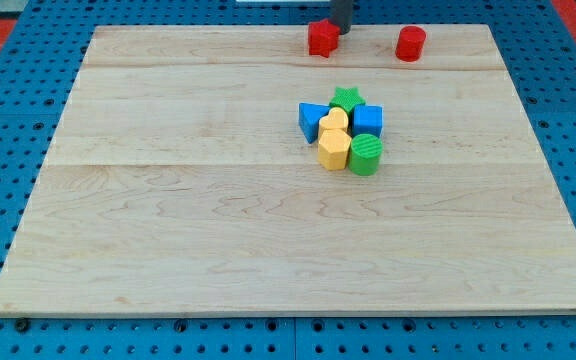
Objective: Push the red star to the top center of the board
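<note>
The red star lies near the view's top edge of the wooden board, a little right of centre. My tip comes down from the view's top and stands right against the star's right side, touching or almost touching it. A red cylinder stands apart to the view's right of the tip, also near the top edge.
A tight cluster sits at the board's middle: a green star, a blue triangle, a blue cube, a yellow heart, a yellow hexagon and a green cylinder. Blue pegboard surrounds the board.
</note>
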{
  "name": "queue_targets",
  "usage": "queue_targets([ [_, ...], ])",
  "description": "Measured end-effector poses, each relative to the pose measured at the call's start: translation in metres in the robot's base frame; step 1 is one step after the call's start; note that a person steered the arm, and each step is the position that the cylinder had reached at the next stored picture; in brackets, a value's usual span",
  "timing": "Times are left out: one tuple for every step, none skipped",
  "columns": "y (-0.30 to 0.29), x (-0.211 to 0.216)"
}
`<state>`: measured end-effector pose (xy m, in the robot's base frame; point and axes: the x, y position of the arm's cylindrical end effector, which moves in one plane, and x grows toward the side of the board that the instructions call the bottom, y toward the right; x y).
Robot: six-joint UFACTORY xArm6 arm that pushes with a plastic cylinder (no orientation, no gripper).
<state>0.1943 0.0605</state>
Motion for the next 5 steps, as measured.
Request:
queue_targets([
  [-0.037, 0.021],
  [-0.048, 0.055],
  [-0.047, 0.047],
  [-0.053, 0.009],
  [-0.053, 0.021],
])
